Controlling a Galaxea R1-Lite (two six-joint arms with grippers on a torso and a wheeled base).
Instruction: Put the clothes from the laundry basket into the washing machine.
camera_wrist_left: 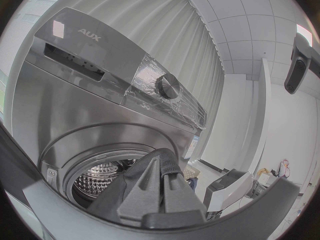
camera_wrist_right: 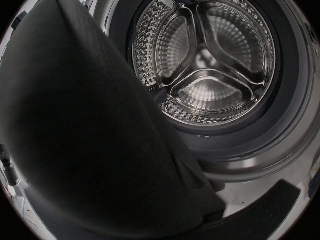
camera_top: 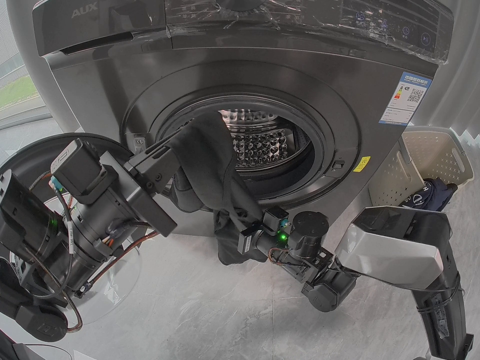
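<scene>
Task underway, nothing loaded yet. Black garment (camera_top: 210, 161), frame centre, hangs across washing machine (camera_top: 300, 76) opening. Left gripper (camera_top: 175, 143) jaws clamped on its top fold. Right gripper (camera_top: 250, 238) at garment's lower end, jaws covered: cannot tell. Laundry basket (camera_top: 440, 151), right edge, holds dark blue clothes (camera_top: 432, 193). All three views look into drum (camera_wrist_right: 206, 57): no clothes visible.

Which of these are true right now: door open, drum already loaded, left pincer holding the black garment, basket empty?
The washing machine has its door open. True.
The drum already holds clothes. False: what shows of it looks empty.
The left pincer grips the black garment. True.
The laundry basket is empty. False: a dark blue garment lies in it.
</scene>
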